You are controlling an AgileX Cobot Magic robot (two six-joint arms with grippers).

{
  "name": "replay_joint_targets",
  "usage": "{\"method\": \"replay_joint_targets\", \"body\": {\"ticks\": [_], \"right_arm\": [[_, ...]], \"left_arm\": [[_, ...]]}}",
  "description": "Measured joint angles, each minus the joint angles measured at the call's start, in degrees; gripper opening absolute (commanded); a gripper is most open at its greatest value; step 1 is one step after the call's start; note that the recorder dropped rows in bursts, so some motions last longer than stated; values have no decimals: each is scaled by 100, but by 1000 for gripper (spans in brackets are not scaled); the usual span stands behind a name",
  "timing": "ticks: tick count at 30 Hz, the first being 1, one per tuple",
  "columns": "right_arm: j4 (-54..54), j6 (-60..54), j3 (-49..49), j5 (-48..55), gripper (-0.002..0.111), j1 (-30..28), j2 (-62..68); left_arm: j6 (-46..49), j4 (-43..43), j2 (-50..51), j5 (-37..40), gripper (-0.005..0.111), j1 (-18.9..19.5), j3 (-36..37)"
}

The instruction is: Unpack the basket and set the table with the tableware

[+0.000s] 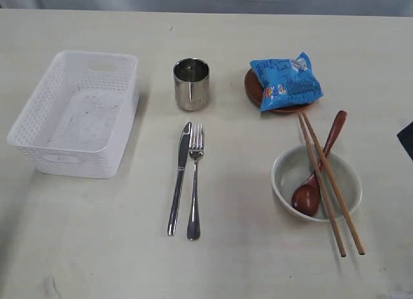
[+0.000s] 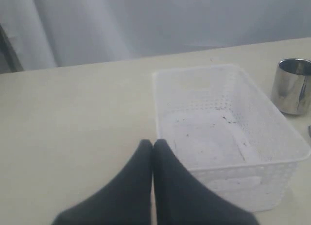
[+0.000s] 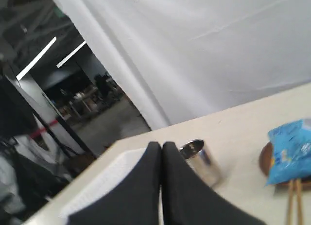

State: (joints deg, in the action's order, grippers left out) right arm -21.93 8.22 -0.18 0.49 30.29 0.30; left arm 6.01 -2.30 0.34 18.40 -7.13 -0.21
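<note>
Pale cream table (image 1: 258,267); grey curtain (image 2: 146,21) hanging behind, dim hall (image 3: 73,103) showing beyond. Blue bag (image 1: 286,83) print unreadable. Basket (image 1: 77,163) sitting empty, frame left; tableware (image 1: 195,176) lying centre-right. Left gripper (image 2: 153,145), right gripper (image 3: 162,146) clenching shut, empty.

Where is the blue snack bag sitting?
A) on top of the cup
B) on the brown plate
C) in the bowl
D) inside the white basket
B: the blue snack bag lies on top of the brown plate, well apart from the white basket and the bowl.
</note>
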Motion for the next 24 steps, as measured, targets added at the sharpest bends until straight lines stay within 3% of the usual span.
{"method": "replay_joint_targets", "body": {"ticks": [2,4,8,24], "right_arm": [[824,-608,0,45,0,-45,0],[1576,-724,0,570,0,-494,0],[2430,-1202,13,1874,0,-1927,0],[2329,-1071,13,1949,0,-2055,0]], "left_arm": [[0,0,0,0,0,0,0],[0,0,0,0,0,0,0],[0,0,-7,0,0,0,0],[-4,0,-7,0,0,0,0]]}}
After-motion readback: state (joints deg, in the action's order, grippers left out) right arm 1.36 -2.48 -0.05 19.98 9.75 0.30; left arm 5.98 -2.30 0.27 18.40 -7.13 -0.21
